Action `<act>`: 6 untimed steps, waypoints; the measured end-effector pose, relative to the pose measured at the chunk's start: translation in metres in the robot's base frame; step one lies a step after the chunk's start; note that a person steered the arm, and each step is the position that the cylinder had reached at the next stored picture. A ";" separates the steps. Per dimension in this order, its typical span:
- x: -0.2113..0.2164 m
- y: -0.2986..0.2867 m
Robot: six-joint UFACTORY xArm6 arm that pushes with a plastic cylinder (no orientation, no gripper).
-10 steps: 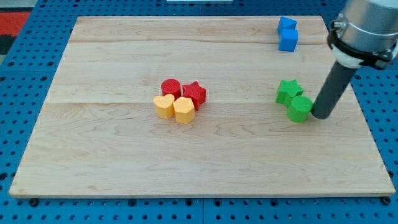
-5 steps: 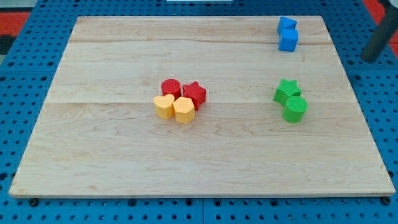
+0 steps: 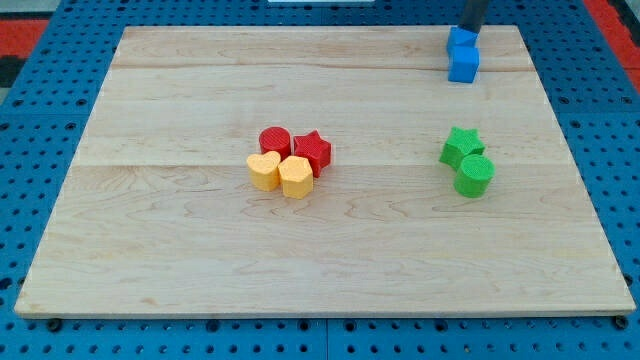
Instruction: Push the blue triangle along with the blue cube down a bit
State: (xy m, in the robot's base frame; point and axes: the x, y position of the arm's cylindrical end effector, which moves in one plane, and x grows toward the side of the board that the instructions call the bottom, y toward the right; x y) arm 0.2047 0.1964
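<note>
The blue triangle point(image 3: 461, 41) lies at the view's top right of the wooden board point(image 3: 200, 250). The blue cube point(image 3: 464, 64) touches it just below. My tip point(image 3: 469, 30) shows as a dark rod end at the view's top edge, right above the blue triangle and at its upper side. Whether it touches the triangle cannot be told.
A green star point(image 3: 461, 146) and a green cylinder point(image 3: 475, 175) sit together lower on the right. A red cylinder point(image 3: 275, 142), red star point(image 3: 313, 151), yellow heart point(image 3: 264, 171) and yellow hexagon point(image 3: 296, 177) cluster mid-board.
My rod left the green blocks at the right, nudging them slightly left, swung out past the right edge, and now stands above the blue triangle at the top.
</note>
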 end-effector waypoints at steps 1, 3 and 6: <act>0.011 -0.016; 0.043 -0.032; 0.067 -0.036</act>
